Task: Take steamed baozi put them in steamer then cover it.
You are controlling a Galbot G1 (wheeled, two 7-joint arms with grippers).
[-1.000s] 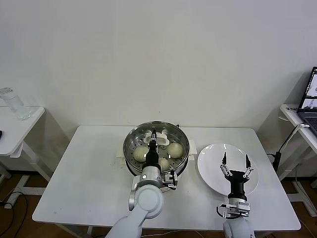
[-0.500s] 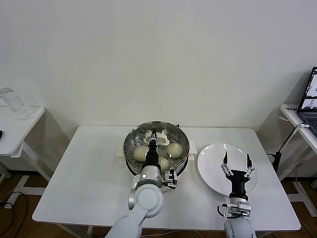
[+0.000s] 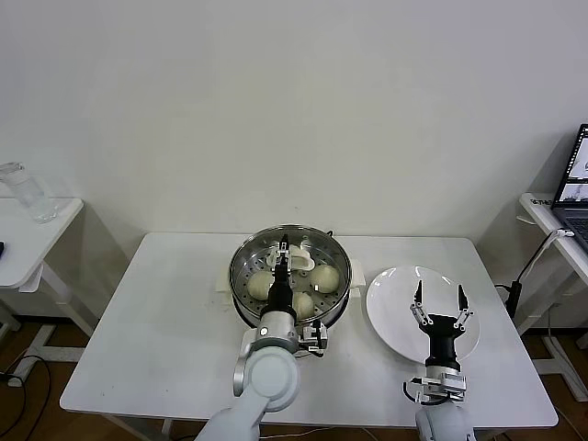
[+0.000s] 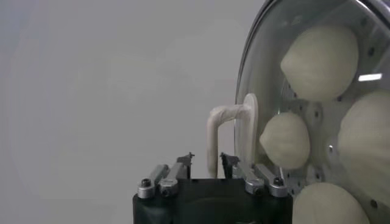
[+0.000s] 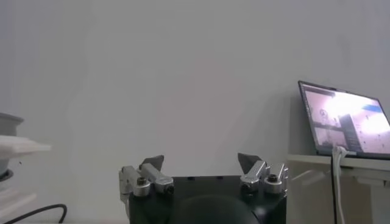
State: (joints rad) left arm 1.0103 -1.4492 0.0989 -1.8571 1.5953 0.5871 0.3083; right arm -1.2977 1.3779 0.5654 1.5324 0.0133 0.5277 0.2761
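The left gripper (image 3: 284, 246) hangs over the middle of the round shiny stainless-steel steamer (image 3: 290, 273), its jaws parted a little to either side of the white loop handle (image 4: 230, 135) of the round clear glass lid (image 4: 317, 115) and, in the left wrist view, no longer pinching it. The steamer stands on the white rectangular table (image 3: 165, 322), toward its far edge, with the lid lying on its rim. Through the glass show the cream-white round steamed baozi (image 4: 322, 62): four can be counted in the left wrist view, lying on the perforated tray, while the arm hides part of them from the head camera. To the right of the steamer lies the flat white round plate (image 3: 390, 303), bare of buns. Above its near half waits the right gripper (image 3: 438, 304), its jaws spread wide and holding nothing. By the look of it the buns are loaded and the cover is on, so the step in hand is the letting-go of the lid. The next move would call for the left jaws to part far enough to clear the handle, then for a level pull back so as not to snag the loop and drag the lid off its seat.
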